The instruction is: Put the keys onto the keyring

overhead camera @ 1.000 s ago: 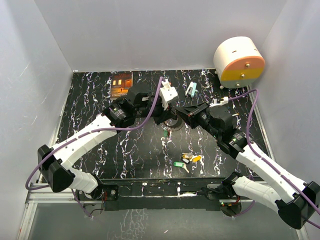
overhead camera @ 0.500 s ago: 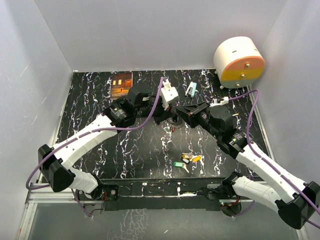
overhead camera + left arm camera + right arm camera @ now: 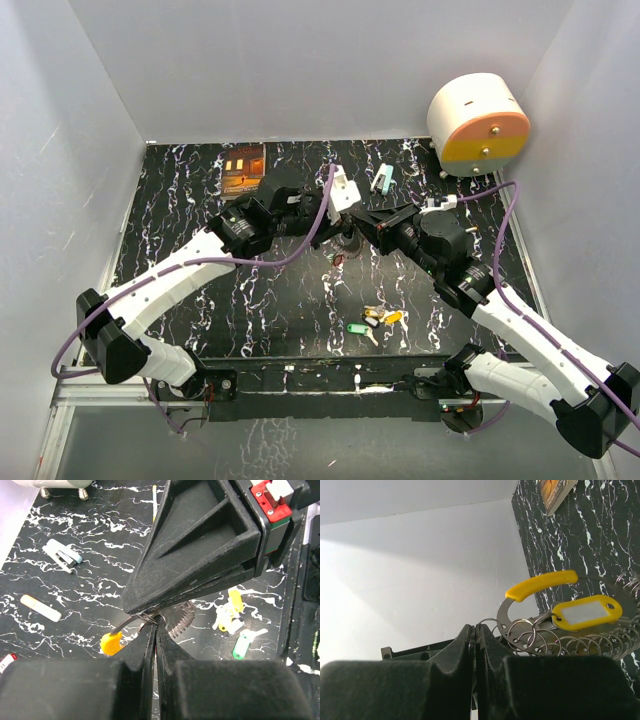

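Observation:
The keyring (image 3: 520, 625) is a curved metal plate with a yellow handle (image 3: 542, 584), carrying several small wire rings and a yellow tag (image 3: 587, 612). It is held in the air between both grippers at the table's middle (image 3: 345, 240). My right gripper (image 3: 475, 629) is shut on one of its small wire rings. My left gripper (image 3: 153, 623) is shut on the ring's wire right under the right gripper's fingers (image 3: 200, 545). A yellow end (image 3: 112, 642) and a fan of rings (image 3: 182, 622) hang beside it. The loose keys (image 3: 378, 318), yellow and green (image 3: 241, 647), lie on the table near the front.
A white and orange drum (image 3: 478, 122) stands at the back right. A booklet (image 3: 242, 168) lies at the back left. A small stapler (image 3: 62, 555) and a cream stick (image 3: 41, 608) lie on the black marbled table (image 3: 200, 200).
The left wrist has turned and shifted a little to the right, and the hanging bundle of rings has drawn in closer under the two grippers. The loose keys have not moved.

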Available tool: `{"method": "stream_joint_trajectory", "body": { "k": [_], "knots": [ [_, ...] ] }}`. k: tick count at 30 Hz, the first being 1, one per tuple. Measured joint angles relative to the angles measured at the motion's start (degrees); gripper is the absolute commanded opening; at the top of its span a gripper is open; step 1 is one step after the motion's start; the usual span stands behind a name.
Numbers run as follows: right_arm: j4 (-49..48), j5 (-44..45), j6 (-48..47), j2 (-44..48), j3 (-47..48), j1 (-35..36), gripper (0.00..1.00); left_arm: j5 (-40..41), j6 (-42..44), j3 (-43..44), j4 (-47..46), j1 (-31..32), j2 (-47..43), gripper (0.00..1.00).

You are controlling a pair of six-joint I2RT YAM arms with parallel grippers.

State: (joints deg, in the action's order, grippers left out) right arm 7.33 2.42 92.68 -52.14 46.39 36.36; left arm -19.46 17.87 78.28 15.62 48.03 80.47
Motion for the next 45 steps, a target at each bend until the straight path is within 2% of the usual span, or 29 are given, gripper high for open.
{"method": "stream_joint_trajectory", "body": {
  "k": [15, 26, 36, 40, 45],
  "knots": [
    [-7.39, -3.17, 7.45, 0.50, -4.42, 0.02, 0.08, 4.57, 9.68, -2.32, 0.90, 0.57, -3.54, 0.00],
    [-14.82, -6.47, 16.76, 1.18, -10.80, 0.02, 0.08, 5.53, 11.78, -4.00, 0.76, 0.57, -4.24, 0.00],
    [-20.85, -6.84, 20.28, 3.34, -11.80, 0.28, 0.08, 5.77, 12.33, -4.04, -1.38, 0.57, -4.28, 0.00],
    [-18.75, -4.81, 18.03, 4.74, -11.74, 0.33, 0.08, 6.38, 12.46, -4.04, -1.95, 0.57, -4.28, 0.00],
    [-8.72, -0.33, 9.05, 7.04, -8.31, 0.31, 0.09, 7.78, 12.61, -5.68, -2.38, 0.57, -4.94, 0.00]
  ]
}}
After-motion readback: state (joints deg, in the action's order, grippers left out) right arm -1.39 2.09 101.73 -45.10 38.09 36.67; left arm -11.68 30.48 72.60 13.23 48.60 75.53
